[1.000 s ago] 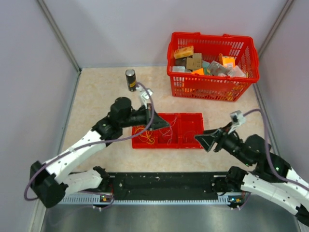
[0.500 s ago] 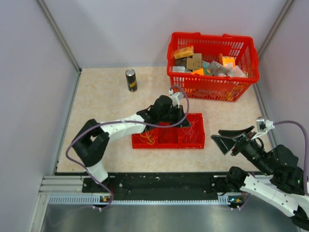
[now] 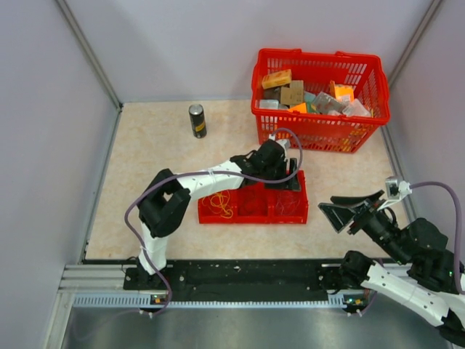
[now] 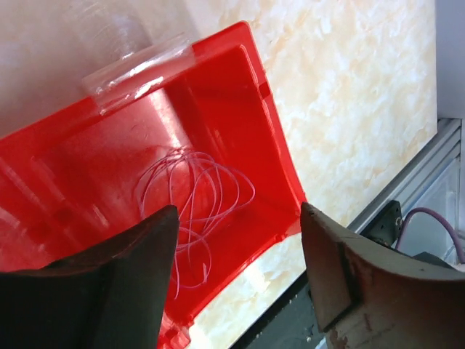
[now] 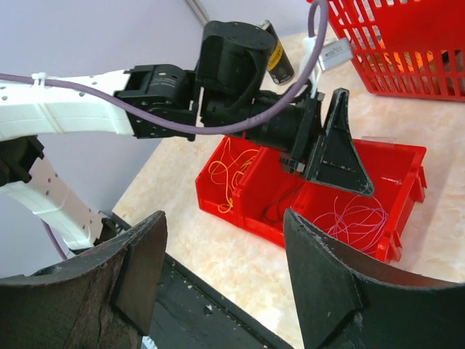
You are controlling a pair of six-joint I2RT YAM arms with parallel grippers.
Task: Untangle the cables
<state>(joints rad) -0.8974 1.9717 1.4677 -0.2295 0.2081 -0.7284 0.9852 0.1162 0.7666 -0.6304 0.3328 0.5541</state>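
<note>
A red three-compartment tray (image 3: 251, 217) lies mid-table. Its left compartment holds a yellow-orange cable (image 3: 221, 204) (image 5: 232, 171). A thin dark red cable (image 5: 280, 207) lies in the middle one. The right compartment holds a pale whitish cable (image 4: 196, 196) (image 5: 356, 218) in loose loops. My left gripper (image 3: 285, 180) (image 4: 236, 247) hangs open just above the pale cable, with nothing between its fingers. My right gripper (image 3: 349, 211) (image 5: 225, 269) stands open and empty to the right of the tray, above bare table.
A red basket (image 3: 320, 131) full of small boxes stands at the back right, close behind the left wrist. A dark can (image 3: 197, 120) stands at the back left. A black rail (image 3: 247, 276) runs along the near edge. Walls close in both sides.
The left arm swept right from the tray's left part to its right compartment, and its gripper went from shut to open. The right arm drew back to the right, then held still.
</note>
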